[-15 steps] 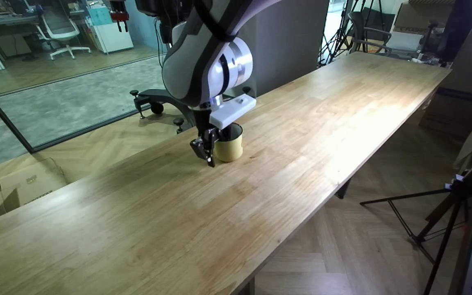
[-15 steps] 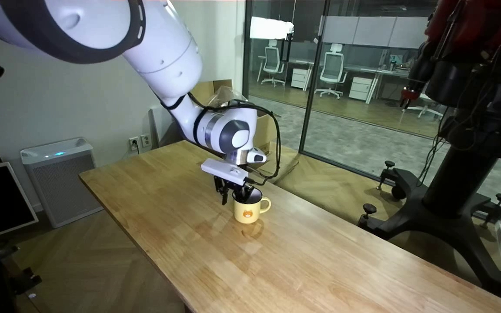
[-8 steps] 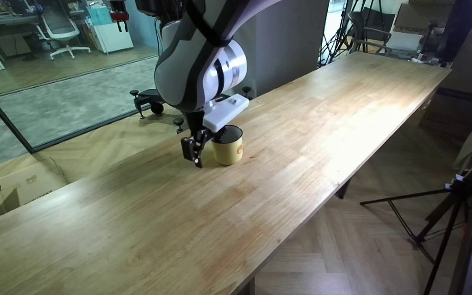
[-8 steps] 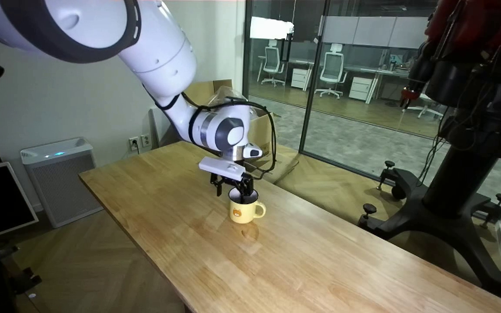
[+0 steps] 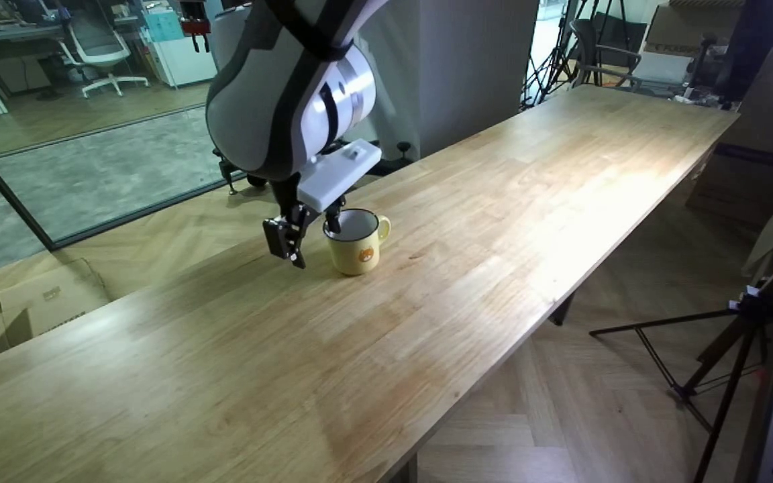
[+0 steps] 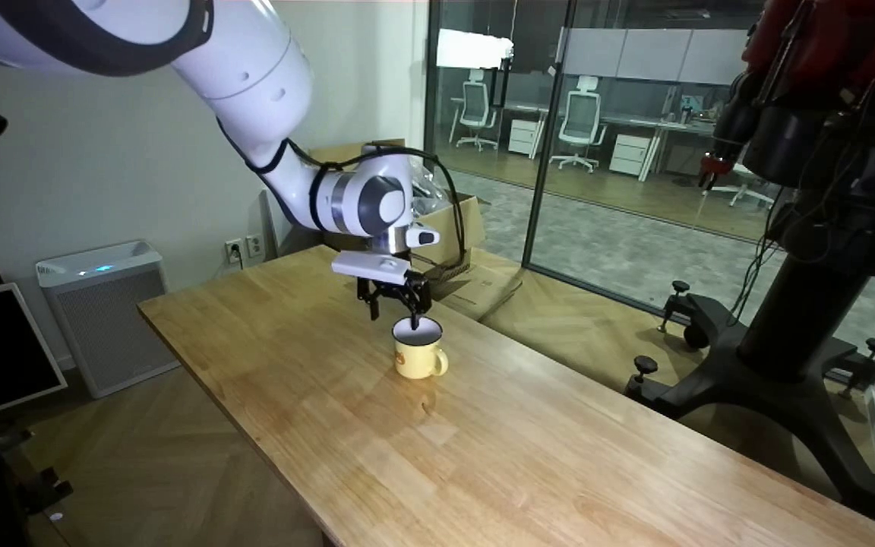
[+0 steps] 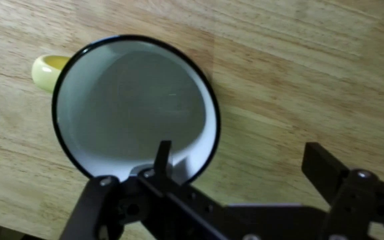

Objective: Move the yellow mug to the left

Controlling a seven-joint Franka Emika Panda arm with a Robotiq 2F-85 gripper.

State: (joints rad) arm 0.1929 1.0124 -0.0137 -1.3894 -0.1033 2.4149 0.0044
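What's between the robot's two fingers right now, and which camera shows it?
In the wrist view, part of the yellow mug with its black rim, then wooden tabletop, show between the fingers.

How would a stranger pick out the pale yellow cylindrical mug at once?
Find the long wooden table, then follow the white and grey robot arm down to its black two-fingered gripper. The pale yellow cylindrical mug stands upright there, one gripper finger at its opening. Its yellow colour, looped handle and orange printed figure set it apart from the gripper and table.
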